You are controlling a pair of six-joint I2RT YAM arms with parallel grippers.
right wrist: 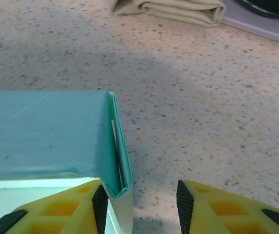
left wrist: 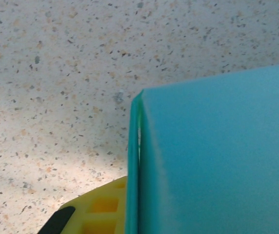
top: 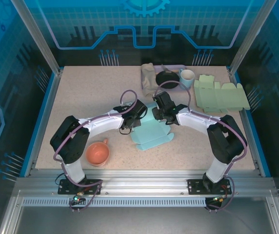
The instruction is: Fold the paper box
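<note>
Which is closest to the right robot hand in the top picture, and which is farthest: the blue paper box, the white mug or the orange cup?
1. The blue paper box, mid-table, right at the right gripper.
2. The white mug, far side, to the right.
3. The orange cup, near side, on the left.

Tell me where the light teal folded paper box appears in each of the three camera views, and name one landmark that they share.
Top external: the light teal paper box lies near the middle of the picture.
Left wrist: it covers the right half, with its folded wall edge at centre.
Right wrist: it takes the left side, with its corner low in the middle.
Shared landmark: the speckled beige tabletop, under the box everywhere.
</note>
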